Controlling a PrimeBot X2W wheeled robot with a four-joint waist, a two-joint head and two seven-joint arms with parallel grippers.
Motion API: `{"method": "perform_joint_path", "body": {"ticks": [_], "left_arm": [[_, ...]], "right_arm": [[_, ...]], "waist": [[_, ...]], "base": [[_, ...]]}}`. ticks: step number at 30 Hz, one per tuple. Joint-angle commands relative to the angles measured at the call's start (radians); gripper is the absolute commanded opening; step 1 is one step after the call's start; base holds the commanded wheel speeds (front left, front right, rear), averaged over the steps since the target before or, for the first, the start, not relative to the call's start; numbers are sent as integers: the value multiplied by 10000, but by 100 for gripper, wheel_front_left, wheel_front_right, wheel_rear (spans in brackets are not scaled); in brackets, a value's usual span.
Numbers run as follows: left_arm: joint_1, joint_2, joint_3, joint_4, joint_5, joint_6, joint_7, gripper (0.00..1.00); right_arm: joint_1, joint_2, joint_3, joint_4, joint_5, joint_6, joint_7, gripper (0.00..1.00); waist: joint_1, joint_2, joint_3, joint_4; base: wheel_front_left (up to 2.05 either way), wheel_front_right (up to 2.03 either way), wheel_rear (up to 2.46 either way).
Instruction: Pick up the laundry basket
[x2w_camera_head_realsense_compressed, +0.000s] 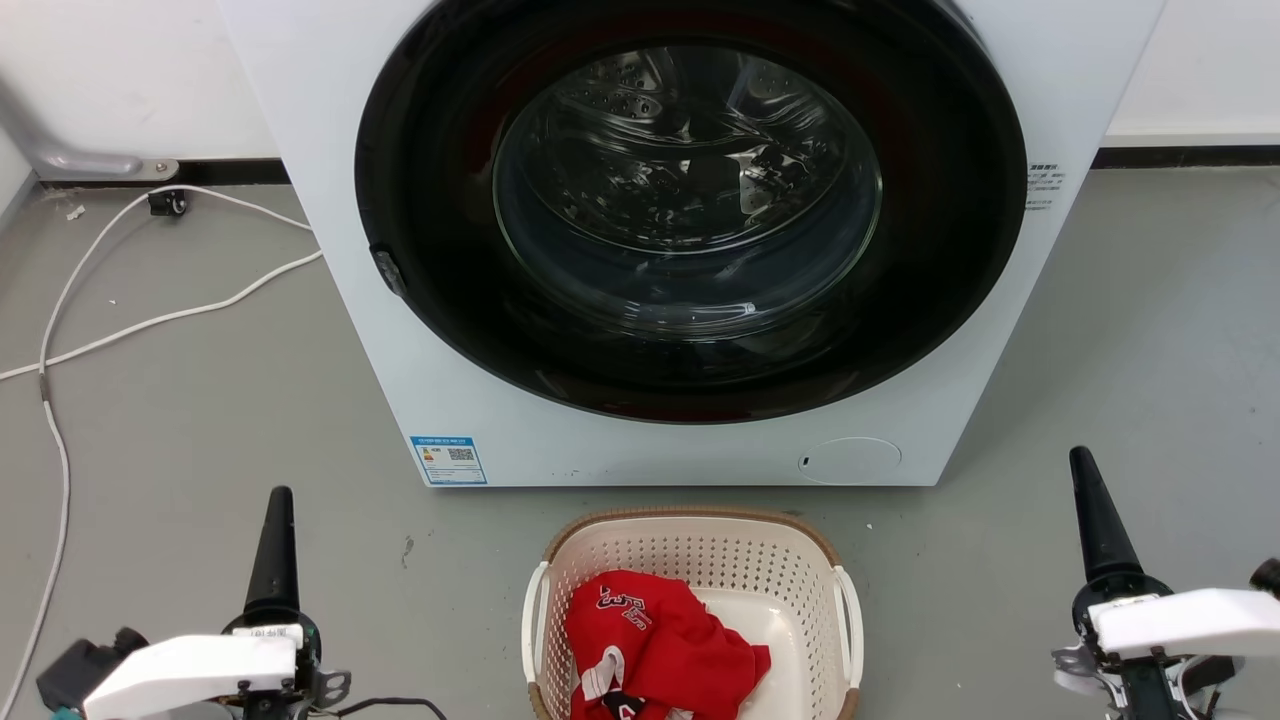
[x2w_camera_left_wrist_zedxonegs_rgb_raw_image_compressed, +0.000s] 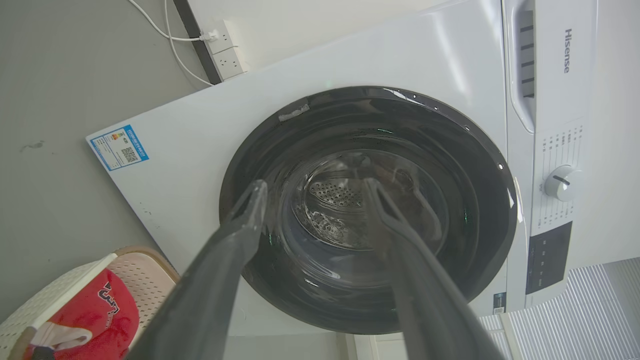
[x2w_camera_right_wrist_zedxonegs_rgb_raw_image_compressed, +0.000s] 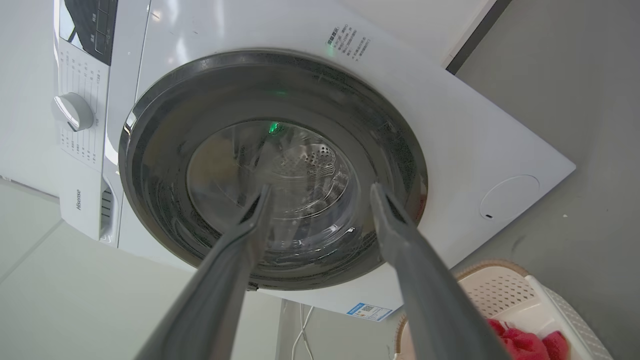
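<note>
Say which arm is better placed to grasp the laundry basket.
Right, marginally: the right end effector sits nearer the laundry basket than the left end effector. Both are open, flanking it.

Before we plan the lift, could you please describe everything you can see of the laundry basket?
The laundry basket is a cream-white, plastic-looking tub, rounded-rectangular, with perforated walls, a brown woven-look rim and a white handle on each side. It stands upright on the grey floor, just before the washing machine without visibly touching it. A crumpled red garment with lettering lies inside, toward the robot's left. Its near end is cut off by the head view's bottom edge.
</note>
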Motion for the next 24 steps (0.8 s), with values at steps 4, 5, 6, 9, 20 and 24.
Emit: {"method": "perform_joint_path", "body": {"ticks": [4,5,6,9,20,24], "left_arm": [[0,41,-81,-829,1425,349,-242,100],[33,41,-144,-944,1657,435,-277,100],[67,42,-217,-1052,1899,508,-312,100],[149,43,-485,-1361,2608,644,-418,100],[414,45,-1242,-2216,4862,529,-727,100],[480,46,-1535,-2425,5748,581,-854,100]], "right_arm": [[-129,-26,90,-680,-2013,3,-236,100],[-120,-26,103,-774,-2319,3,-273,100],[-108,-25,127,-855,-2624,3,-308,100],[-65,-24,212,-1078,-3490,3,-406,100],[86,-22,424,-1629,-5482,3,-728,100],[123,-21,491,-1784,-6119,2,-836,100]], "waist": [[0,0,13,-2],[0,0,14,-5],[0,0,15,-9],[0,0,16,-22],[0,0,24,-66],[0,0,31,-86]], "base": [[0,0,0],[0,0,0],[0,0,0],[0,0,0],[0,0,0],[0,0,0]]}}
